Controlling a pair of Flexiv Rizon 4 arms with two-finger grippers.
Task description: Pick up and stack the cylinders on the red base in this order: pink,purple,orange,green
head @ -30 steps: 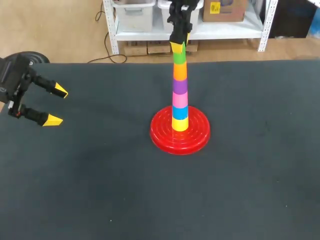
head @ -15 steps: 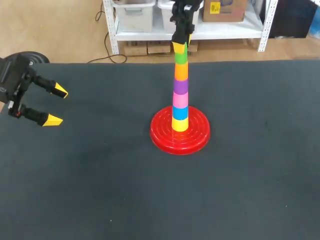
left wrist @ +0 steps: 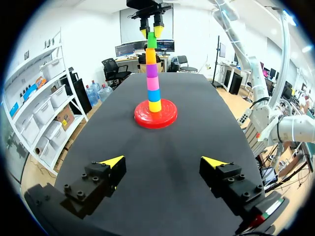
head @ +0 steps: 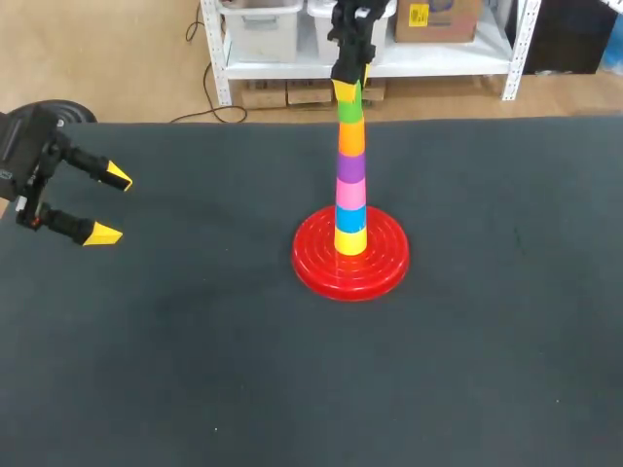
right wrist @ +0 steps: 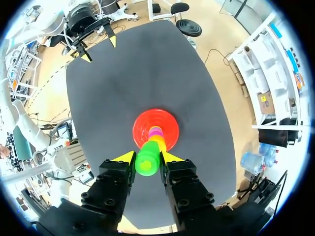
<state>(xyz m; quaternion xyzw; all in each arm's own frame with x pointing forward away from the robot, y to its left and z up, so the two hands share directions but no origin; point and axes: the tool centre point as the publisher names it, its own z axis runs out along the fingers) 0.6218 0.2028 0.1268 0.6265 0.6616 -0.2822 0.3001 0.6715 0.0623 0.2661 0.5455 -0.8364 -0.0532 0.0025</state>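
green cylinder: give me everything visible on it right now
The green cylinder is a bright green, glossy, plastic-looking piece. It stands upright as the top piece of the stack, resting directly on the orange cylinder, with the stack rising from the middle of the red base. The right gripper is above it, both fingers against its upper part from two sides. Nothing else touches it.
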